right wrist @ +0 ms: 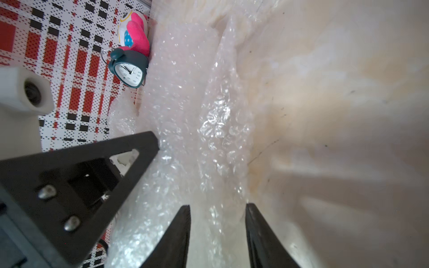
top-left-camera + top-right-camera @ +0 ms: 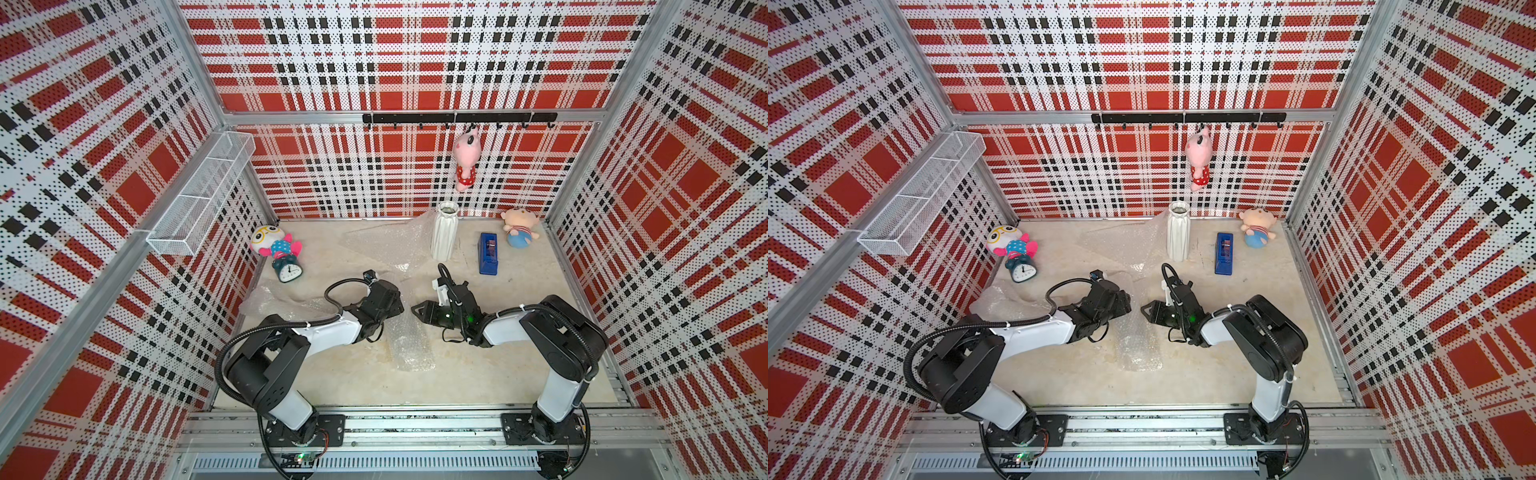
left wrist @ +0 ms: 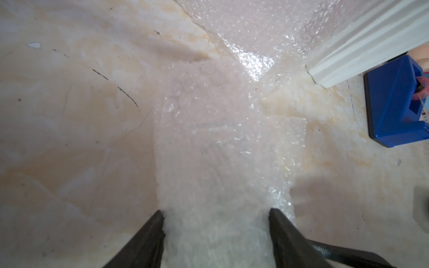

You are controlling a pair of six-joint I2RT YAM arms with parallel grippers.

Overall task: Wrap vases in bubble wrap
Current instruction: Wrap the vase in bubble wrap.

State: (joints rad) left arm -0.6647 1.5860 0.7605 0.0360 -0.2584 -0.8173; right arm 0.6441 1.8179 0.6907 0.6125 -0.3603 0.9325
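Two grippers meet at one bubble-wrap roll (image 2: 409,332) lying front-to-back between the arms. Left gripper (image 3: 216,213) clamps across it. Right gripper (image 1: 218,208), jaws narrow, straddles a fold from the side; whether it bites, I can't tell. Vase (image 2: 444,232) stands upright behind.

Both top views: bright, flat, diffuse light from overhead, with only faint soft shadows on the table (image 2: 457,374) under the arms. Sharp throughout. Strong wide-angle bowing, walls and frame posts leaning outward toward the edges.

Left wrist view: bubble wrap (image 3: 250,62) flares white where light strikes it. Nearest wrap and the tips of the left gripper (image 3: 216,212) are soft, out of focus. Grey shadow on the table beside them.

Right wrist view: sparkle glare on the bubble wrap (image 1: 216,120). Far table is smeared with streaky blur, and the right gripper (image 1: 218,208) tips are blurred. Warm cast overall
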